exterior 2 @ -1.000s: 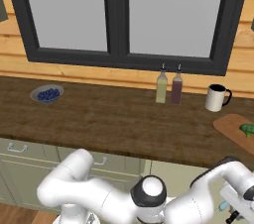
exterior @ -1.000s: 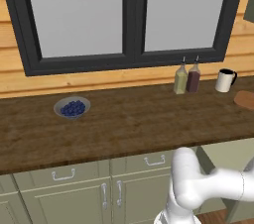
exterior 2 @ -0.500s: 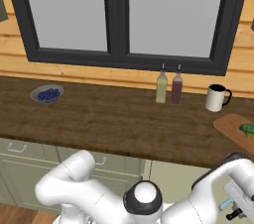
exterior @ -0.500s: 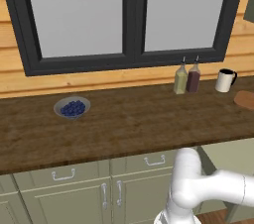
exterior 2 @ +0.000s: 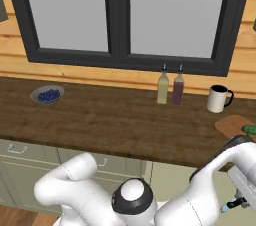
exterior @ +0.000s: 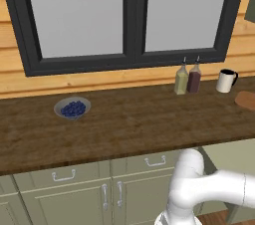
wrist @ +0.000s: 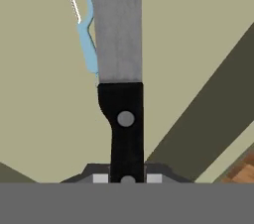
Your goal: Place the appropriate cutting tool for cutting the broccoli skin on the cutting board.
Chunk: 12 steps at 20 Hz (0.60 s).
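In the hand view a knife [wrist: 124, 69] with a black riveted handle and a broad grey blade runs straight up from between my fingertips. My gripper [wrist: 127, 178] is shut on that handle. A light blue peeler [wrist: 85, 29] lies on the beige surface just left of the blade, apart from my fingers. In the right base view the gripper [exterior 2: 235, 204] hangs low at the right, below counter level. The tan cutting board [exterior 2: 234, 125] lies at the counter's right end with something green [exterior 2: 248, 130] on it, and its edge [exterior: 246, 100] also shows in the left base view.
A white mug [exterior 2: 218, 98] and two bottles [exterior 2: 170, 88] stand at the back of the dark counter [exterior 2: 110, 120], left of the board. A bowl of blueberries [exterior: 72, 108] sits far to the left. Cabinet doors and drawers [exterior: 109, 184] run under the counter.
My arm's elbow has drifted a little to the left in the right base view. The gripper has stayed low at the right, and nothing on the counter has moved.
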Motion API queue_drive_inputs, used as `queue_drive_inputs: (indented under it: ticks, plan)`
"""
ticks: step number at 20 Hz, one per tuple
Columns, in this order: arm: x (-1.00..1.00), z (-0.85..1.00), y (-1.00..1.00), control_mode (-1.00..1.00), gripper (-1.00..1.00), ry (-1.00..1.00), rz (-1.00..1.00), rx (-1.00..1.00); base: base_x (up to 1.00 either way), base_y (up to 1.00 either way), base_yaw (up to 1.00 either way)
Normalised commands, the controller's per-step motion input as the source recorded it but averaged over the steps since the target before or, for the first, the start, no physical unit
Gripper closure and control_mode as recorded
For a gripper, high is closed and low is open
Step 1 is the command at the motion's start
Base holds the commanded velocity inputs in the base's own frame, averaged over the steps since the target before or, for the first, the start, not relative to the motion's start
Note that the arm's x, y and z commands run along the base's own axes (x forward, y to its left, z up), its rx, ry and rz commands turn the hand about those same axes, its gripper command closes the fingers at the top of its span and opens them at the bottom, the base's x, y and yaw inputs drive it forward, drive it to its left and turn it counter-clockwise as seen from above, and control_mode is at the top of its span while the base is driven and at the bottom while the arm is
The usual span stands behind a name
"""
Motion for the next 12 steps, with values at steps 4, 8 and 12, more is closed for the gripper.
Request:
queue_drive_inputs:
  ticks: [4,8,12]
  plan:
    - [-0.21,0.91,0.04,-1.00,1.00,0.00,0.00,-0.03,0.00,0.00,0.00]
    - [0.10,0.82,0.07,-1.00,1.00,0.02,-0.02,0.00,0.00,0.00,0.00]
    - [0.75,0.39,0.03,-1.00,1.00,0.04,-0.03,0.00,0.00,0.00,0.00]
